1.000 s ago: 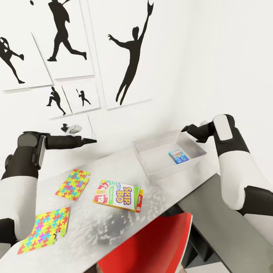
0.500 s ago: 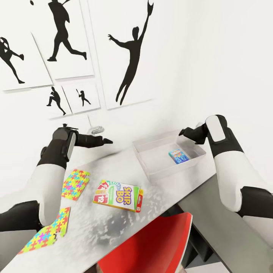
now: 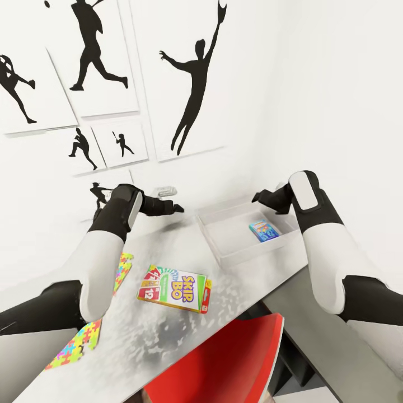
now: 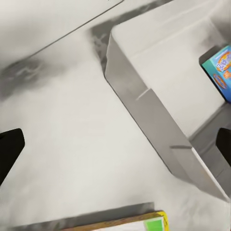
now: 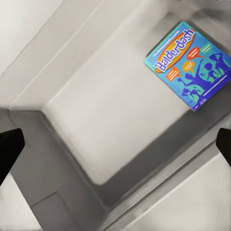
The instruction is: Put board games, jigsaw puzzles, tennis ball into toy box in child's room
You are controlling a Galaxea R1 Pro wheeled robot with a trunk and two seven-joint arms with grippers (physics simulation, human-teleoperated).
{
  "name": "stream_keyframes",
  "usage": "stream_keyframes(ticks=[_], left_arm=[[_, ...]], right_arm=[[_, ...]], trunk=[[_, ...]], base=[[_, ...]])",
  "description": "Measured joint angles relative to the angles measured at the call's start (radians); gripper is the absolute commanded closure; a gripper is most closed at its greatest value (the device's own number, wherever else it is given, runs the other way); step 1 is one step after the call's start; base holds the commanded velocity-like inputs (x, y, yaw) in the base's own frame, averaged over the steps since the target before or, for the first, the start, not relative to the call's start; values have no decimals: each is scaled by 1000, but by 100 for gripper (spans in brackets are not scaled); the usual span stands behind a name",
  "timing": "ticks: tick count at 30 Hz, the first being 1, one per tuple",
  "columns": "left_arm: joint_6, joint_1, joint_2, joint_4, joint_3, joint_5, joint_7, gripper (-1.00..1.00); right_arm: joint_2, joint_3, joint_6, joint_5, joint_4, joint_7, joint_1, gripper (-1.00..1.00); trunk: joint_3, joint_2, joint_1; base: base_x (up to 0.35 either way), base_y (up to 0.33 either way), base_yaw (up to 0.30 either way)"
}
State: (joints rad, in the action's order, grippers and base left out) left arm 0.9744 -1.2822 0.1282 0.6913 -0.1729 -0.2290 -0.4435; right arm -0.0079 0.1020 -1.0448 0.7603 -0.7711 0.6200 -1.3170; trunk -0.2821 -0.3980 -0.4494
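Both arms reach over the white table [image 3: 235,291]. The right gripper [image 3: 258,197] hangs above the toy box [image 3: 224,246], fingers spread wide and empty, with the blue Balderdash game [image 5: 189,65] lying flat inside. The left gripper [image 3: 178,208], likewise open and holding nothing, hovers near the bin's far corner. The Skip-Bo box [image 3: 174,288] rests mid-table; two jigsaw puzzles [image 3: 75,348], I think, lie partly hidden under the left arm.

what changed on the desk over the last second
The left arm swung inward across the table, its left gripper nearing the toy box and its forearm now covering part of both jigsaw puzzles. The right gripper drew in over the box. Skip-Bo and Balderdash stayed put.
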Motion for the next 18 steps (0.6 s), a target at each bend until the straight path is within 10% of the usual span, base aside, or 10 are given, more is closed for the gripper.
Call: stream_keyframes(ticks=[18], left_arm=[[6,-29,45,-4,0,5,53,-100]], right_arm=[[7,-1,0,2,-5,2,0,-100]], trunk=[[0,0,0]], base=[[0,0,0]])
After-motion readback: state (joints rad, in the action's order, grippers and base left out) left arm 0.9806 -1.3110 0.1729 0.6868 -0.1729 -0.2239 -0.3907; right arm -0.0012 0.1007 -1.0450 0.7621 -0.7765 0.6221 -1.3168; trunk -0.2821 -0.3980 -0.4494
